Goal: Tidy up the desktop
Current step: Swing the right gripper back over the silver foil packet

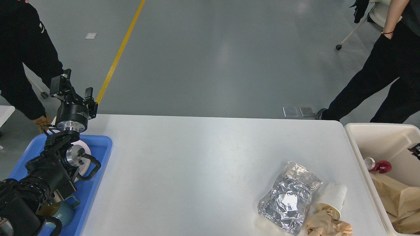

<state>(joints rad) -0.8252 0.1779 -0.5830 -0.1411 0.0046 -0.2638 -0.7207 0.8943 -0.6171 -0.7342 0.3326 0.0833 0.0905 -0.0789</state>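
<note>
Currently left gripper (pixel 74 89) is raised over the far-left corner, fingers spread, holding nothing. Desktop (pixel 197 164) extends right and near from it. Blue tray (pixel 98 164) sits below the arm, its contents mostly hidden. Foil bag (pixel 288 196), paper cup (pixel 333 196) and crumpled paper (pixel 328 224) lie near-right; cream bin (pixel 357 154) is cut off. Right gripper's state: cannot tell.

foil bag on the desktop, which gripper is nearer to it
Right, as far as the view shows. The right gripper just pokes in at the right edge over the cream bin, beyond the foil bag. The left gripper is raised above the blue tray, across the desktop.
</note>
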